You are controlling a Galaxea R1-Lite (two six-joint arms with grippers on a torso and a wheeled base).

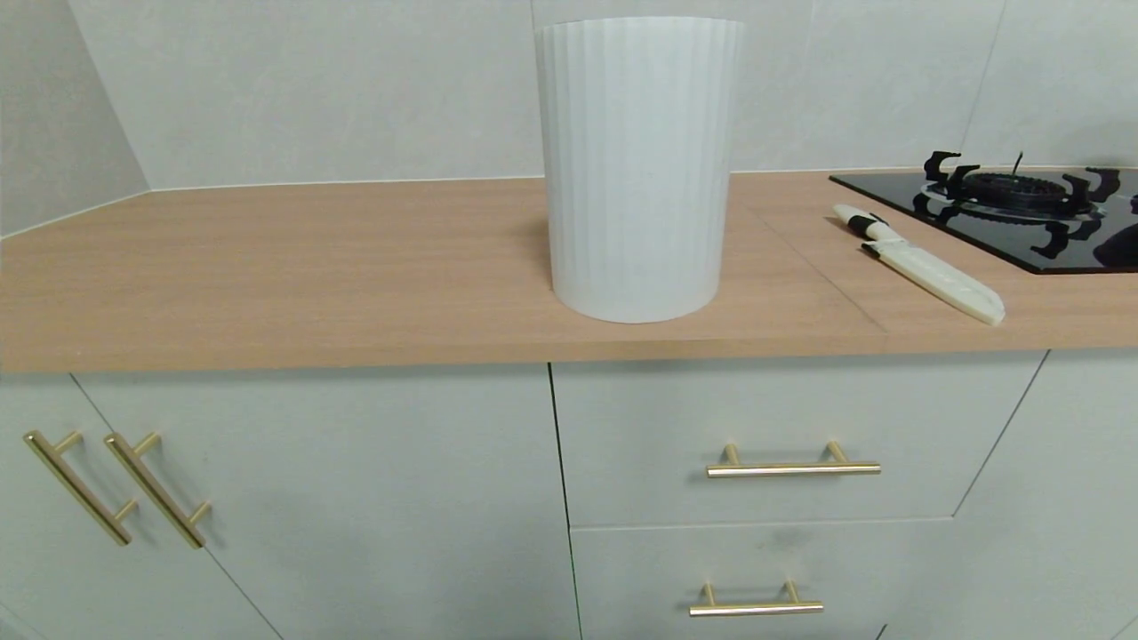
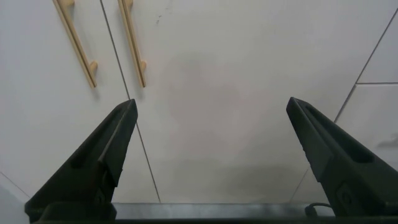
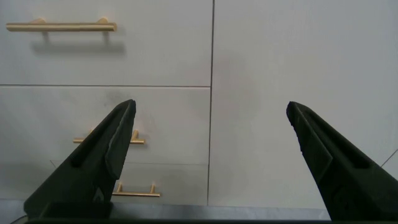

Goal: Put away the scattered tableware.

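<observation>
White knife with black-banded handle lies flat right of tall white ribbed canister, looks light, stiff, slick, maybe brittle, so pinch the handle end nearer canister; left gripper and right gripper both spread, empty.

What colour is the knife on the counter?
Cream knife with black bands, clearest in head view.

White knife lies flat; ribbed white holder stands upright left of it.
</observation>
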